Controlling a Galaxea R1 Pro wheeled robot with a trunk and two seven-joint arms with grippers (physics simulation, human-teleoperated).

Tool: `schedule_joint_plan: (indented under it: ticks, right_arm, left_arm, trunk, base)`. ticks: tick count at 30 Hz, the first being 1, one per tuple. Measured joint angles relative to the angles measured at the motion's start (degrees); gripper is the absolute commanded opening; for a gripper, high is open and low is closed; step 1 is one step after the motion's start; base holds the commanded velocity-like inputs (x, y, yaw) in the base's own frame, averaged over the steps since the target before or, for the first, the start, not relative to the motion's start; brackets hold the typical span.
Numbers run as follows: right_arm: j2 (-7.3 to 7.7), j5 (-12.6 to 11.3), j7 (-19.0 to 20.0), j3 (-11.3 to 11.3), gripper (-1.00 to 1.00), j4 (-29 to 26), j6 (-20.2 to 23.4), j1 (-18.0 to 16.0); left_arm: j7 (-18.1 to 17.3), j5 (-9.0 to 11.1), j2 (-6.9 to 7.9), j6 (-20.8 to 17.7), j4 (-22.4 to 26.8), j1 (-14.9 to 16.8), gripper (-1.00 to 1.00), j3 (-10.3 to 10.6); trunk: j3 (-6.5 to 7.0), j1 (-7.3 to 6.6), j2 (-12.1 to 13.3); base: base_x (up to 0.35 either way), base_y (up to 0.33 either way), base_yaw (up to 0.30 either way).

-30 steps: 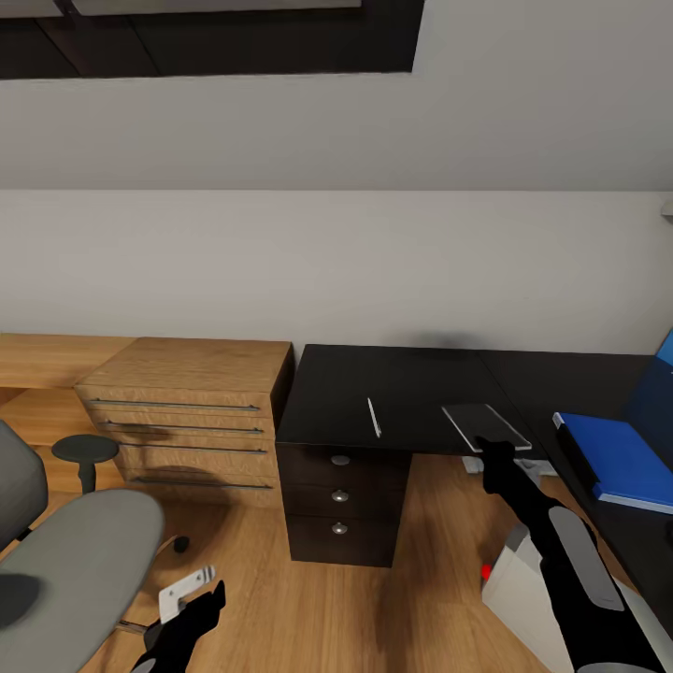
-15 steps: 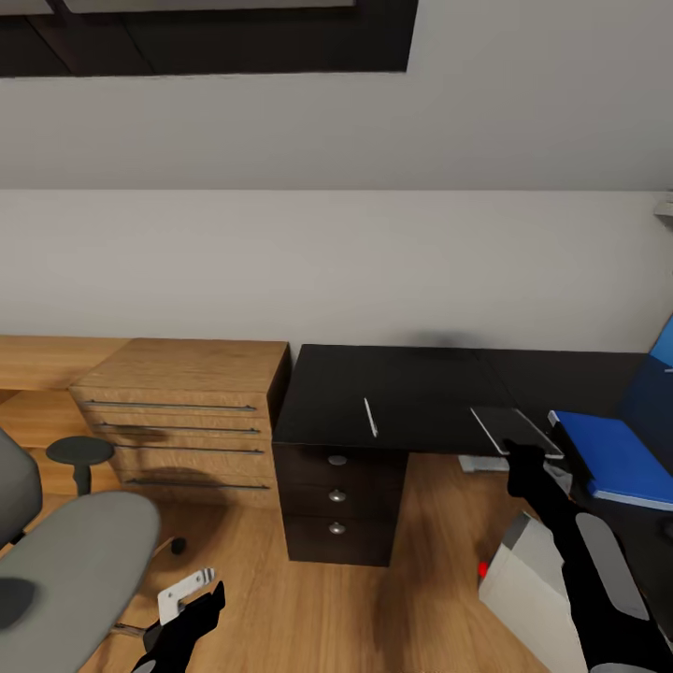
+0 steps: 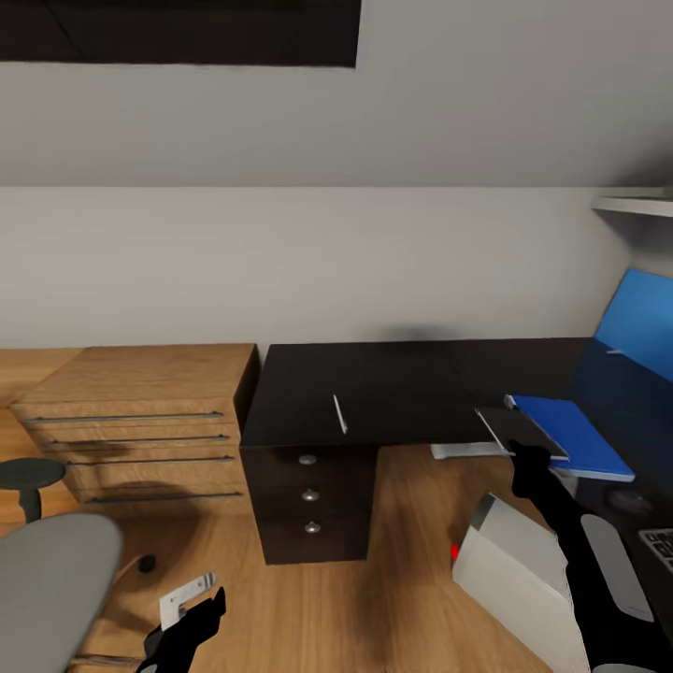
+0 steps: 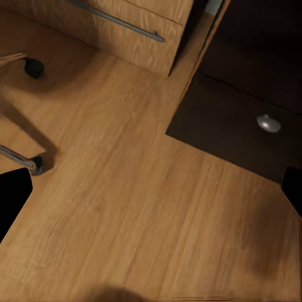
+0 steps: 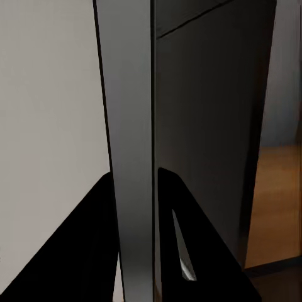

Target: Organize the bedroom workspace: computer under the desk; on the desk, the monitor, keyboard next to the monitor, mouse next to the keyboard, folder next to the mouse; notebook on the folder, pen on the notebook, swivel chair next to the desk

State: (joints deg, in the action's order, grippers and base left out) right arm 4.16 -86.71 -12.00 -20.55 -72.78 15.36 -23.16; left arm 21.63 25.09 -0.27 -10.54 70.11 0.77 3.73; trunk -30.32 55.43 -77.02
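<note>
The right claw (image 3: 525, 455) is clamped on the near edge of a thin dark slab (image 3: 520, 432), apparently the notebook, held flat above the table (image 3: 393, 388) edge, overlapping the blue folder (image 3: 564, 436) to its right only in the head view, long axis running away from the robot.

wall (image 3: 308, 252): pale grey | floor (image 3: 393, 579): wood | cabinet (image 3: 140, 421): light wood | top: maybe window (image 3: 178, 33)

One desk (image 3: 393, 383), one pen (image 3: 339, 413), one computer (image 3: 509, 570), one swivel chair (image 3: 47, 589), three desk drawers (image 3: 308, 495)
</note>
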Motion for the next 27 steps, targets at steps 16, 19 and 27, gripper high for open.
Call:
schedule_joint_plan:
  ticks: [16, 19, 27]
  right_arm:
    - [-0.02, 0.10, 0.07, 0.08, -1.00, -0.09, 0.00, 0.02]
    - [-0.02, 0.16, 0.17, 0.08, -1.00, -0.09, -0.03, 0.00]
    - [-0.10, 0.39, 1.25, 0.16, -1.00, -0.07, -0.34, 0.00]
  left_arm:
    - [0.08, 0.00, -0.14, 0.00, -1.36, 0.00, 1.00, 1.32]
    - [0.05, 0.00, -0.11, 0.00, -1.38, 0.00, 1.00, 1.30]
    - [-0.16, 0.06, -0.16, 0.05, -2.28, 0.00, 1.00, 1.43]
  trunk:
    - [-0.48, 0.00, 0.00]
    - [-0.57, 0.00, 0.00]
    - [-0.81, 0.00, 0.00]
  base:
    - [0.000, 0.000, -0.245]
    - [0.000, 0.000, -0.245]
    - [0.000, 0.000, -0.212]
